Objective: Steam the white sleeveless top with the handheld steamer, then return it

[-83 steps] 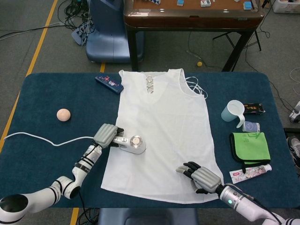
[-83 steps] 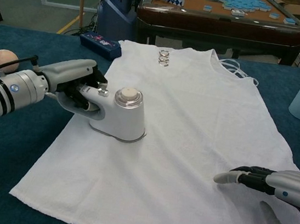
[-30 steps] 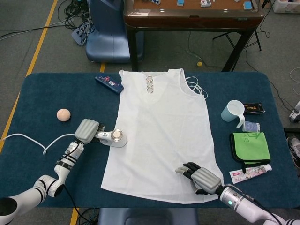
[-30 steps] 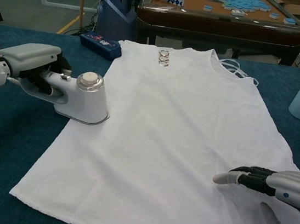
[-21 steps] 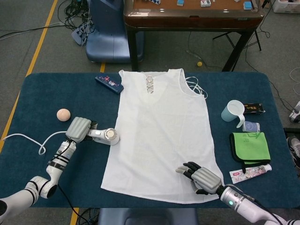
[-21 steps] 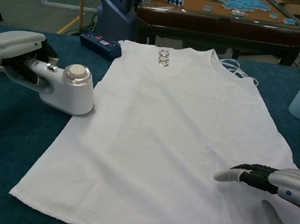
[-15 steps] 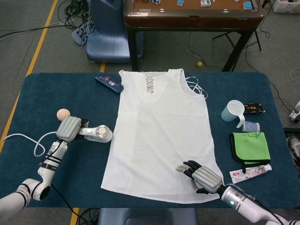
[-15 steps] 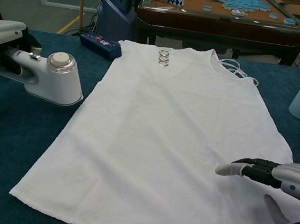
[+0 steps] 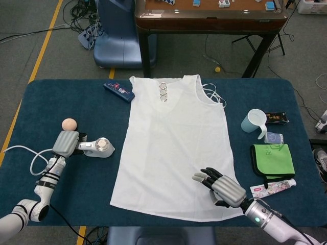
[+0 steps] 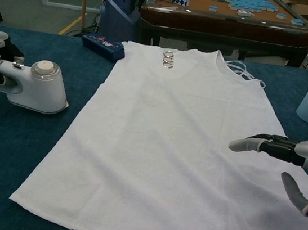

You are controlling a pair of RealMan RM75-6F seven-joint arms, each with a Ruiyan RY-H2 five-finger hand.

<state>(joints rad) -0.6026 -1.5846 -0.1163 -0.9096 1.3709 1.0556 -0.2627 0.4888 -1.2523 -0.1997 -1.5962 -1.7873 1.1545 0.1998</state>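
steamer (image 9: 100, 147) moved left off top (image 9: 176, 145), left hand (image 9: 65, 143) gripping

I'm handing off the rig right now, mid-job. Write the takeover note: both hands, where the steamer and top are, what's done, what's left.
Left hand: grips the handle of the handheld steamer, which sits on the blue table, off the garment's left edge, near the ball.
Right hand: empty, fingers spread, over the lower right corner of the white sleeveless top.
Top lies flat, spread out.
Done: the steamer is off the garment and appears set down.
Left: release the steamer if this is its place, then withdraw both hands.
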